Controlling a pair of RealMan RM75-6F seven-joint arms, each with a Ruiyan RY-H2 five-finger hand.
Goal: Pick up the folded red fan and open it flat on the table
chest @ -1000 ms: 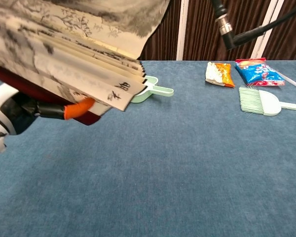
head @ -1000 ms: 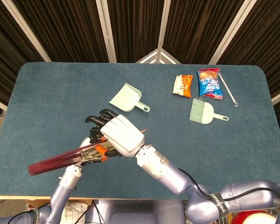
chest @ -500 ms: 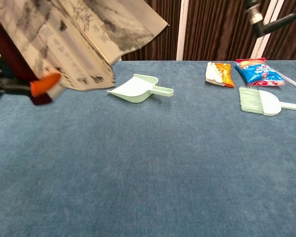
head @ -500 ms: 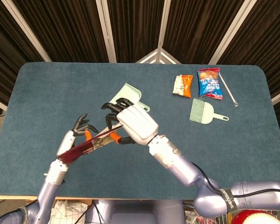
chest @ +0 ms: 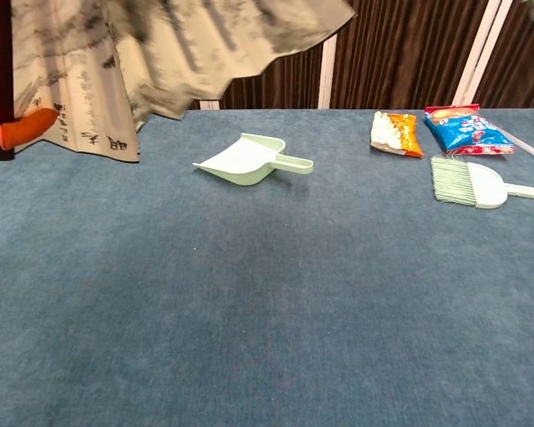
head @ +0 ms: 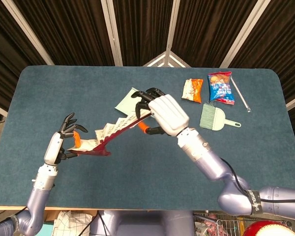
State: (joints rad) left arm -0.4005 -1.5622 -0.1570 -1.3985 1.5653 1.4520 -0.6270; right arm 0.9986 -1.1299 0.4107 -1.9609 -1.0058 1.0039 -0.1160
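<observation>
Red fan [head: 110,139] is held above the bench [head: 49,93], partly spread. Left robot hand [head: 64,141] pinches one end rib; right robot hand [head: 160,114] grips the other, pulled apart so the pleats can unfold.

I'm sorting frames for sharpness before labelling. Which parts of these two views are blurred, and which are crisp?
Chest view: the fan paper at the top is smeared by motion and its ink print is soft, while the dustpan and brush are crisp. Head view: the fan, left hand, right hand and snack packets are all sharp, under even light.
</observation>
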